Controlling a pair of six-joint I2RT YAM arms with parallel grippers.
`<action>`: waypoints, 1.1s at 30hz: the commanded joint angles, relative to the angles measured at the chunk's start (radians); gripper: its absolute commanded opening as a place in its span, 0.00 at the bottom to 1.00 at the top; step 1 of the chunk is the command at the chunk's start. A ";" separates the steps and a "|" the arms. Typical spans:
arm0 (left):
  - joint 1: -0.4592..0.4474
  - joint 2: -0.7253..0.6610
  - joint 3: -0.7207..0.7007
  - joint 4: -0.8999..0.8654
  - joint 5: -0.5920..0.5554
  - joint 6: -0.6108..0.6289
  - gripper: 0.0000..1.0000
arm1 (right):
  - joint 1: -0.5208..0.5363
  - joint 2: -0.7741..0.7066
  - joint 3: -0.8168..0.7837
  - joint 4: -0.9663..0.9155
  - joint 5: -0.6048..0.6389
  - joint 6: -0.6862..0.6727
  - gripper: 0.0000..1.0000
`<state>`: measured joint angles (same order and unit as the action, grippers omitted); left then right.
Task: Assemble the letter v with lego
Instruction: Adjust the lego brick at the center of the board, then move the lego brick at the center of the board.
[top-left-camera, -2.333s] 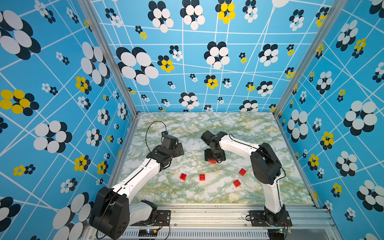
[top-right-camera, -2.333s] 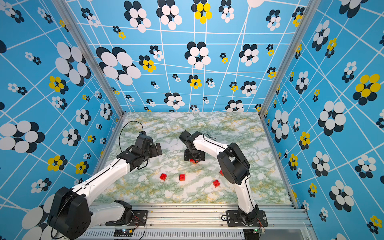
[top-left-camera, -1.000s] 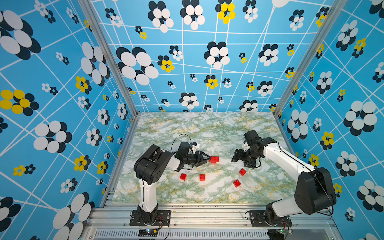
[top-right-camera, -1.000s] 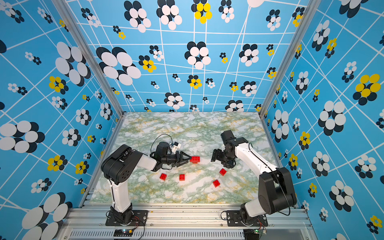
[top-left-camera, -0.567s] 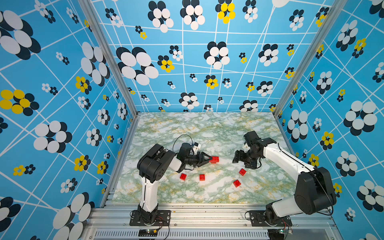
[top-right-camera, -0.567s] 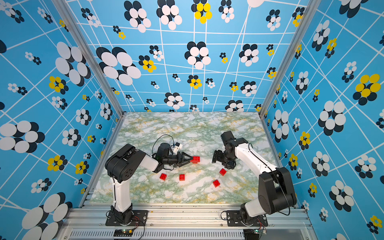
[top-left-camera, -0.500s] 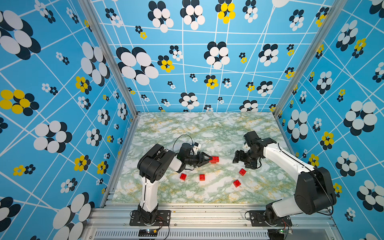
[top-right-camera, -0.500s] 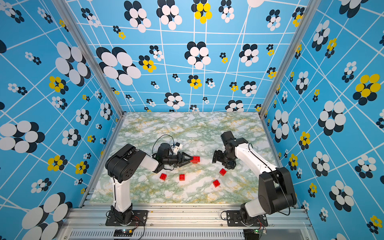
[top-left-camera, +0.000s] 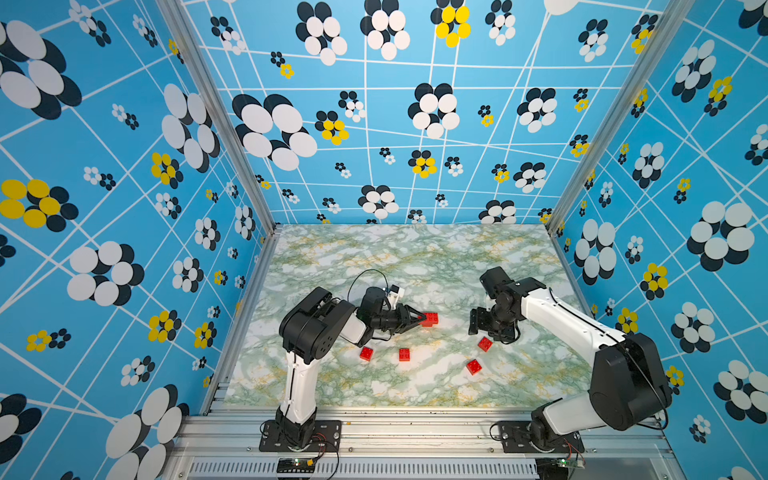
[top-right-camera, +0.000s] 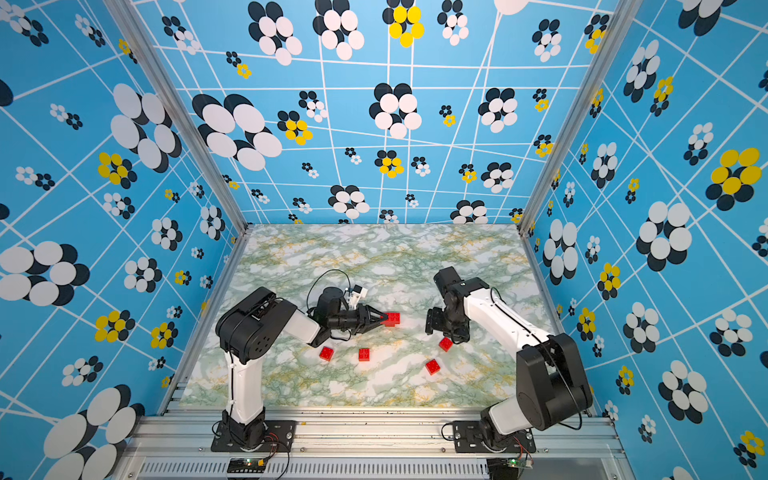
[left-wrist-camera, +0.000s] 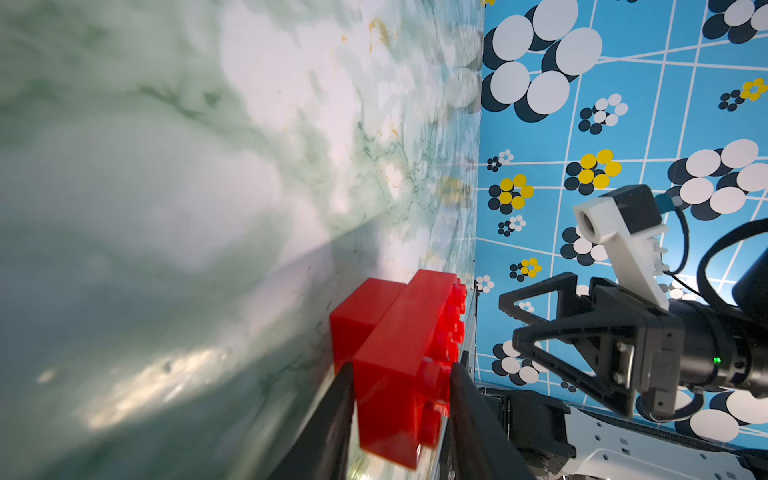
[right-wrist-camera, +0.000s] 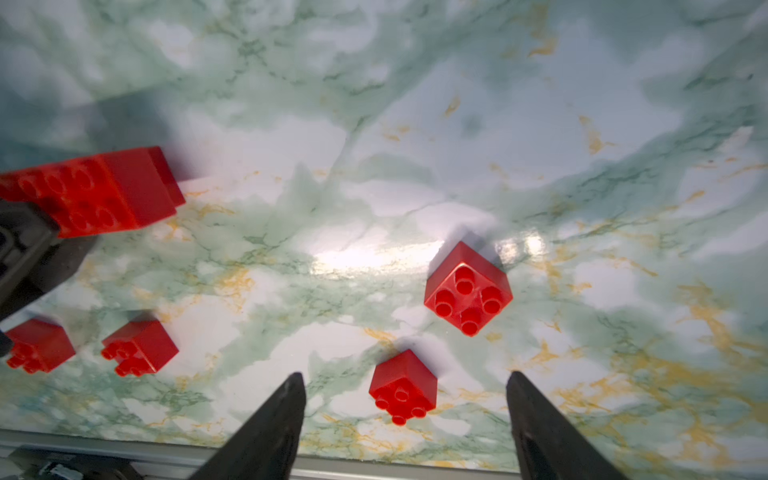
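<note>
**Inspector:** Work surface?
**Operator:** Marbled table (top-left-camera: 415, 257), walled on three sides. Arm bases bolted to the rail (top-left-camera: 415, 419) at 7 and 5 o'clock.

**Inspector:** Pose of left arm (top-left-camera: 316, 324) and right arm (top-left-camera: 561, 320)?
**Operator:** Left: folded, forearm level, aimed toward 3 o'clock. Right: reaching in toward 10 o'clock, wrist turned down.

**Inspector:** State of left gripper (top-left-camera: 422, 319)?
**Operator:** Pinching the long brick (left-wrist-camera: 399, 365) at its overhanging end. One finger on the stud face, one on the underside, both in contact in the left wrist view.

**Inspector:** State of right gripper (top-left-camera: 478, 328)?
**Operator:** Spread wide, holding nothing. Hanging over one of the loose bricks (right-wrist-camera: 402, 386), ahead of the fingertips and right of centre in the right wrist view.

**Inspector:** Lego location?
**Operator:** Stack (top-left-camera: 430, 318) (top-right-camera: 391, 318) near table centre in both top views: long brick pressed onto one short brick (left-wrist-camera: 361, 307), offset as a step. Four loose bricks (top-left-camera: 366, 353) (top-left-camera: 404, 354) (top-left-camera: 484, 344) (top-left-camera: 473, 366), studs up, apart from each other, at 8, 7, 4 and between 4 and 5 o'clock of the stack. The 4 o'clock one: under the right gripper.
</note>
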<state>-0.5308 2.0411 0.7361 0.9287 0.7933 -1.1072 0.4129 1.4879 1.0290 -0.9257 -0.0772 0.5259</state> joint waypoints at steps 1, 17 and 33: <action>-0.005 0.007 0.009 -0.033 -0.025 0.017 0.37 | 0.046 0.001 -0.003 -0.100 0.129 -0.008 0.75; 0.006 -0.052 -0.013 -0.099 -0.078 0.070 0.34 | 0.021 -0.048 -0.130 0.102 0.164 0.317 0.73; 0.011 -0.019 -0.049 -0.022 -0.085 0.055 0.33 | -0.017 0.031 -0.174 0.220 0.159 0.349 0.60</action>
<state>-0.5297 2.0064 0.7132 0.9291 0.7429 -1.0626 0.4000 1.4929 0.8734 -0.7315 0.0765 0.8547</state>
